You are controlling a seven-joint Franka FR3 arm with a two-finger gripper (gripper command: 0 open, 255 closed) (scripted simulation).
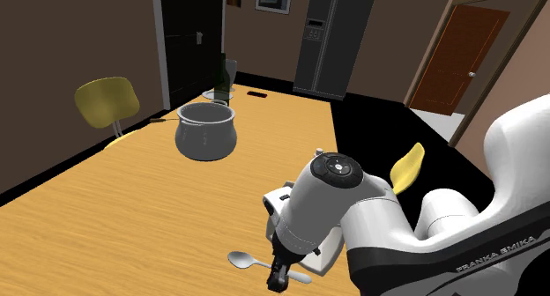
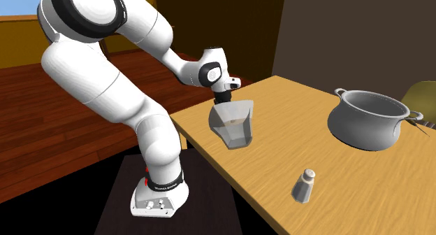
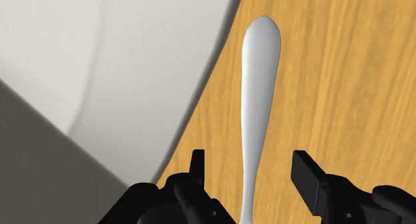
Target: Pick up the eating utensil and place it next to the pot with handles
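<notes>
Wooden table (image 1: 106,197) holds the grey pot (image 1: 206,131) at its far end, with a dark bottle (image 1: 223,81) just behind it. A shaker (image 2: 303,186) stands near the table's edge. A pale container (image 2: 233,123) sits just beside the spoon (image 3: 259,89), crowding one side of your gripper (image 3: 251,161). In the shoulder view the arm covers part of the spoon's handle; its bowl lies near the table's near edge, well apart from the pot. Your gripper is open, its fingers (image 3: 307,176) straddling the handle without touching it.

two exteriors over one table (image 1: 106,197), wrist close
</notes>
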